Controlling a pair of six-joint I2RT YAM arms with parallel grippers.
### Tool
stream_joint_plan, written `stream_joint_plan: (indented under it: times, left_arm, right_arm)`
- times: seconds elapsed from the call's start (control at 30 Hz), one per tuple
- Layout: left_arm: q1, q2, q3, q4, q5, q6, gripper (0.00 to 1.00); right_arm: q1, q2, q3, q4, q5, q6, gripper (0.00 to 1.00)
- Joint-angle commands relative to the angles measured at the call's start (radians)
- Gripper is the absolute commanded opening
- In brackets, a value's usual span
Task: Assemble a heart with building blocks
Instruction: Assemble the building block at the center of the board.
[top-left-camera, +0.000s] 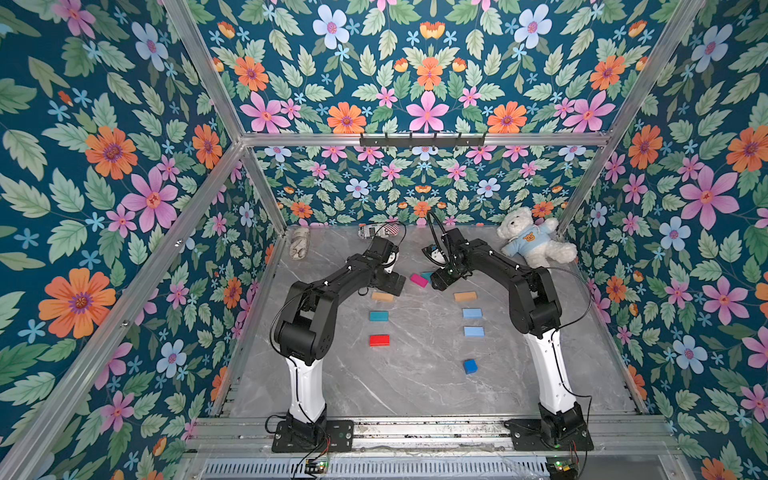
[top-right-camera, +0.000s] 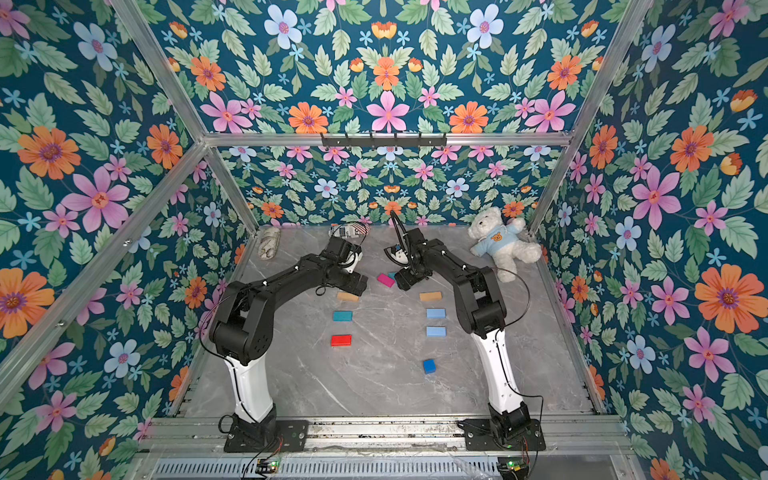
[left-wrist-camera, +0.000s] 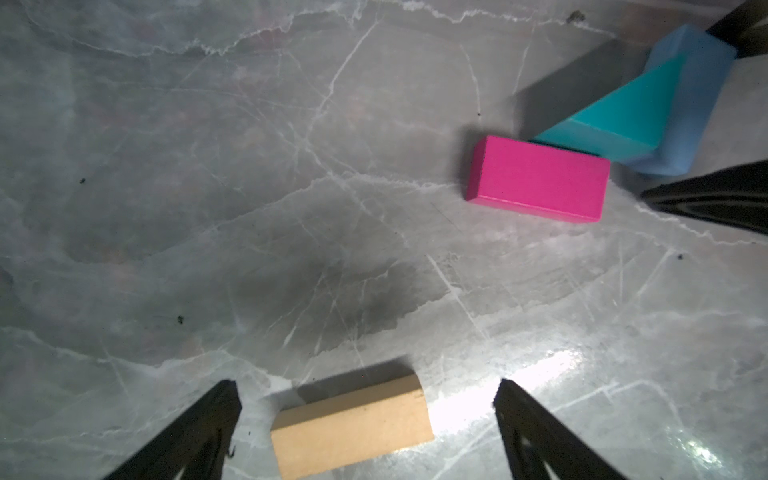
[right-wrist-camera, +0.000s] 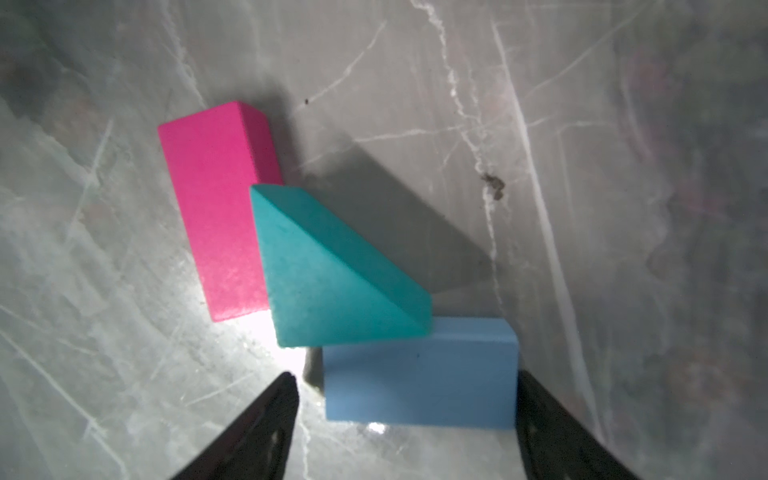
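The building blocks lie spread on the marble table (top-left-camera: 415, 382). In both top views a tan block (top-left-camera: 382, 296), a teal block (top-left-camera: 378, 316) and a red block (top-left-camera: 379, 340) form one column. A second tan block (top-left-camera: 465, 296) and two light blue blocks (top-left-camera: 472, 313) form the other, with the dark blue cube (top-left-camera: 470, 366) nearest. Between the arms the magenta block (right-wrist-camera: 220, 208), teal triangle (right-wrist-camera: 332, 282) and another light blue block (right-wrist-camera: 419, 374) touch. My right gripper (right-wrist-camera: 405, 386) stands open around that light blue block, with a gap at one finger. My left gripper (left-wrist-camera: 368, 395) is open over the tan block (left-wrist-camera: 351, 428).
A white teddy bear (top-left-camera: 534, 241) lies at the back right corner. A patterned pouch (top-left-camera: 380, 230) and a beige bundle (top-left-camera: 298, 243) rest along the back wall. Aluminium frame posts and flowered walls close in the table on three sides.
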Motion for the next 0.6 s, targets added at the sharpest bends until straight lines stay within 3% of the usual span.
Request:
stream_joint_plan:
  times: [0.0,0.4,0.57]
  left_arm:
    - [0.002,-0.003,0.005,-0.007,0.003,-0.01,1.0]
    - [0.002,-0.046,-0.004,-0.034,-0.019,0.005,0.99]
    - [0.003,-0.069,-0.013,-0.083,-0.052,0.125,0.99]
  right_arm:
    - [-0.001,0.002,-0.014,-0.051,-0.021,0.001,0.99]
    - [-0.006,-0.152,-0.063,-0.066,-0.036,-0.001,0.99]
    - [-0.028,-0.294,-0.222,-0.037,-0.052,-0.082,0.96]
